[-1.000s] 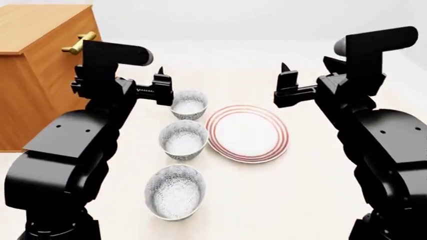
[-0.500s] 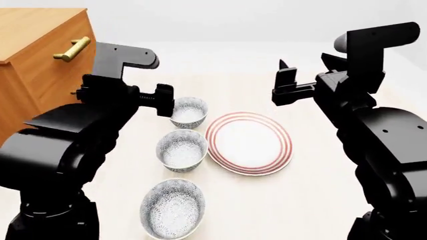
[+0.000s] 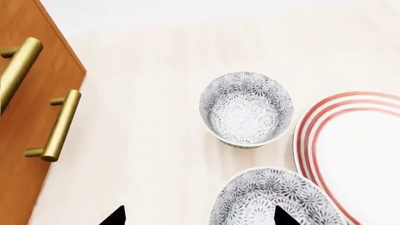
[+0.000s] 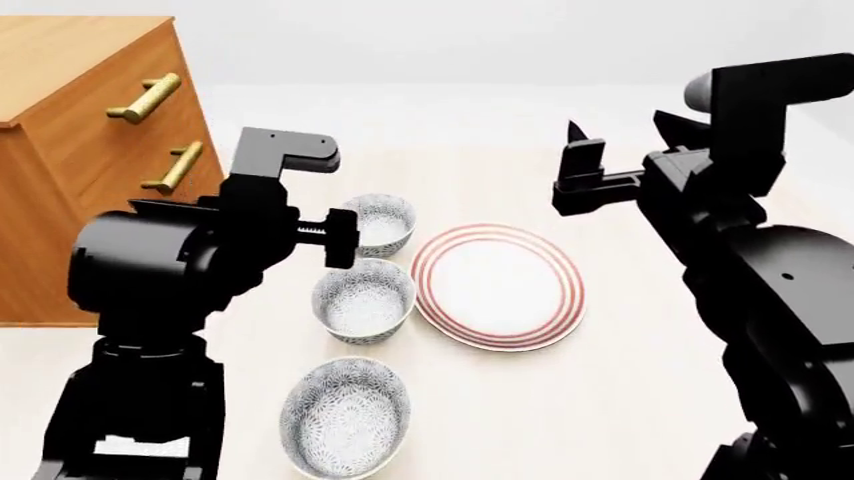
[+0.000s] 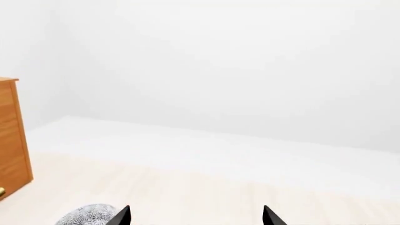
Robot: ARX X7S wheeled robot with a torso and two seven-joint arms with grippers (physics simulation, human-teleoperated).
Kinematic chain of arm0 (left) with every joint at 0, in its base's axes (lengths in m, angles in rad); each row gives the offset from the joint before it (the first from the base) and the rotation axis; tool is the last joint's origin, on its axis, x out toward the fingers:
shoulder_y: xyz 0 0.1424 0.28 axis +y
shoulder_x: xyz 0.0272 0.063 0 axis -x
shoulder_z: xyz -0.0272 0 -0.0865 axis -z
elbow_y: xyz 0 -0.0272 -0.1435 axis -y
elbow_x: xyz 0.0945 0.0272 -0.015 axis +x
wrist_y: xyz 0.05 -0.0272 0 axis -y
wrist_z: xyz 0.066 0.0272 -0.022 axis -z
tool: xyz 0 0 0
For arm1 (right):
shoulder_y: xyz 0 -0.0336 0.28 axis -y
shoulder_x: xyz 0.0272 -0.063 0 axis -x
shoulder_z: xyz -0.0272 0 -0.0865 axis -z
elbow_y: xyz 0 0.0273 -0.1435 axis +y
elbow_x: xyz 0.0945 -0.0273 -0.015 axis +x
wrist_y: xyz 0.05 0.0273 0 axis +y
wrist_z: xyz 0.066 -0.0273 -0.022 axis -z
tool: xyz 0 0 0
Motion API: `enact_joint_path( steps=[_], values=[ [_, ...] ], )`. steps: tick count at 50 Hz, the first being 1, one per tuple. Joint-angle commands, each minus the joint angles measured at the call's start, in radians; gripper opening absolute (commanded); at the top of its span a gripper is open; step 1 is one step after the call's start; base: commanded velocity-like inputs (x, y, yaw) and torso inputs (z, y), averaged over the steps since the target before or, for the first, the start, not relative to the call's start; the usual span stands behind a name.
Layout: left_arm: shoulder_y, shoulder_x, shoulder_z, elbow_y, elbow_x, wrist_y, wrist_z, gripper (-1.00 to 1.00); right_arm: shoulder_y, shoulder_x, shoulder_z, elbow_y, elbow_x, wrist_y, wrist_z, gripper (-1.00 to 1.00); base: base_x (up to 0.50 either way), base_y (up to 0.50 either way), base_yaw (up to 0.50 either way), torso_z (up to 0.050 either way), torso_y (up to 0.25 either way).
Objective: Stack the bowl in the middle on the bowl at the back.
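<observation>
Three alike floral bowls stand in a row left of the plate. The bowl at the back point(image 4: 379, 221) point(image 3: 247, 108) is upright and empty. The bowl in the middle point(image 4: 363, 300) point(image 3: 275, 200) sits just in front of it. My left gripper point(image 4: 339, 238) point(image 3: 198, 218) hovers open above the table beside these two bowls, one fingertip point(image 3: 282, 217) over the middle bowl's rim. It holds nothing. My right gripper point(image 4: 587, 165) point(image 5: 196, 217) is raised beyond the plate, open and empty. A patterned bowl rim point(image 5: 87, 215) shows in the right wrist view.
A third floral bowl point(image 4: 344, 415) stands nearest me. A flat white plate with red rings point(image 4: 498, 285) point(image 3: 362, 150) lies right of the bowls. A wooden dresser with brass handles point(image 4: 80, 150) point(image 3: 37, 117) stands at the left.
My left arm has swung round and tipped its wrist down over the back and middle bowls. The right arm has hardly moved. The head view has shifted slightly.
</observation>
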Motion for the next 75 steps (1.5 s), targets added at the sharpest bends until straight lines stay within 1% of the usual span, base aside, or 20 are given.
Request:
enact_joint_path(
  steps=[1,14,25,49,58,75],
  values=[
    [-0.012,0.033,-0.039,-0.137,0.012,0.035,-0.039,1.00,-0.015,0.005,0.010,-0.016,0.006,0.004,0.006,1.00,0.00,0.00,0.00,0.000,0.000],
    [-0.020,0.071,-0.122,-0.210,-0.003,0.034,-0.089,1.00,-0.021,0.009,0.017,-0.036,0.015,0.022,0.015,1.00,0.00,0.00,0.00,0.000,0.000],
    [-0.014,0.083,-0.153,-0.252,-0.016,0.046,-0.137,1.00,-0.032,0.009,0.021,-0.038,0.021,0.020,0.019,1.00,0.00,0.00,0.00,0.000,0.000],
    [-0.005,0.075,-0.137,-0.342,-0.047,0.111,-0.178,1.00,-0.040,0.009,0.017,-0.025,0.032,0.011,0.025,1.00,0.00,0.00,0.00,0.000,0.000],
    [-0.010,0.080,-0.162,-0.374,-0.068,0.120,-0.200,1.00,-0.041,0.009,0.016,-0.025,0.038,0.013,0.028,1.00,0.00,0.00,0.00,0.000,0.000],
    [0.021,0.089,-0.139,-0.398,-0.109,0.139,-0.225,1.00,-0.053,0.012,0.028,-0.031,0.050,0.020,0.033,1.00,0.00,0.00,0.00,0.000,0.000]
  ],
)
